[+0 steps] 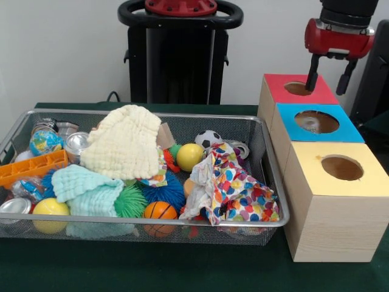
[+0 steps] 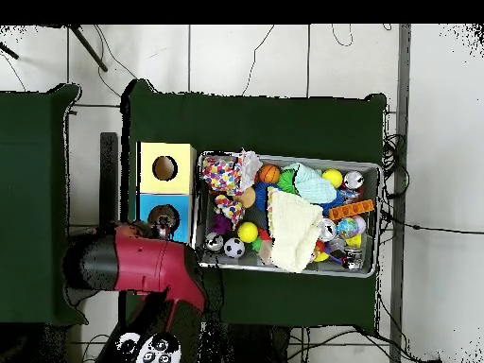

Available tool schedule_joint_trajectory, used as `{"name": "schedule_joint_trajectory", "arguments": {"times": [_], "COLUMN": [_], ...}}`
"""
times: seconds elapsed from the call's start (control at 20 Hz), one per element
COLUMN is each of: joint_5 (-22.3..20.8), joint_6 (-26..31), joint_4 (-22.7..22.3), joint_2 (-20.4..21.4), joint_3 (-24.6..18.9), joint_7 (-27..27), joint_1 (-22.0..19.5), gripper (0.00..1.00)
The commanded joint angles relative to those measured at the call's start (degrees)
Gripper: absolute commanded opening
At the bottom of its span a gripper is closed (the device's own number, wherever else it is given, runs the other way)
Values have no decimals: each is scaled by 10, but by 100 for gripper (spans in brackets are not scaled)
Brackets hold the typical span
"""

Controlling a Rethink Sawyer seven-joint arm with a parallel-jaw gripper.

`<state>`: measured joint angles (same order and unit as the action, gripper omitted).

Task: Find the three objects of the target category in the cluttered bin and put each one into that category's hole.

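Observation:
My gripper (image 1: 330, 78) hangs open and empty just above the hole of the blue-topped box, at the right. The wire bin (image 1: 243, 117) is heaped with a cream cloth (image 1: 124, 145), a mint cloth (image 1: 85, 188), a colourful patterned cloth (image 1: 234, 188), a yellow-green ball (image 1: 189, 156), a soccer ball (image 1: 208, 139), a small basketball (image 1: 160, 210), a globe ball (image 1: 45, 142) and cans (image 1: 77, 144). In the overhead view my red arm (image 2: 142, 265) covers the red box, beside the bin (image 2: 380, 217).
A blue-topped box (image 1: 346, 131) and a yellow-topped box (image 1: 316, 170), each with a round hole, line up in front of the red one, right of the bin. An orange block (image 1: 30, 168) and spiky balls (image 1: 164, 191) also lie in the bin.

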<state>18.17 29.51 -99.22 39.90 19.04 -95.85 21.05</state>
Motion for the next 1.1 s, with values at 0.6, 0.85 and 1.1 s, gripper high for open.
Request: {"name": "schedule_joint_trajectory", "arguments": {"times": [0.6, 0.85, 1.1], "joint_5": [13, 5, -11], "joint_6": [36, 18, 9], "joint_4": [23, -3, -37], "joint_2": [3, 31, 63], "joint_3": [-25, -58, -103], "joint_7": [-125, -53, 15], "joint_1": [-52, -132, -219], "gripper": [100, 100, 100]}}
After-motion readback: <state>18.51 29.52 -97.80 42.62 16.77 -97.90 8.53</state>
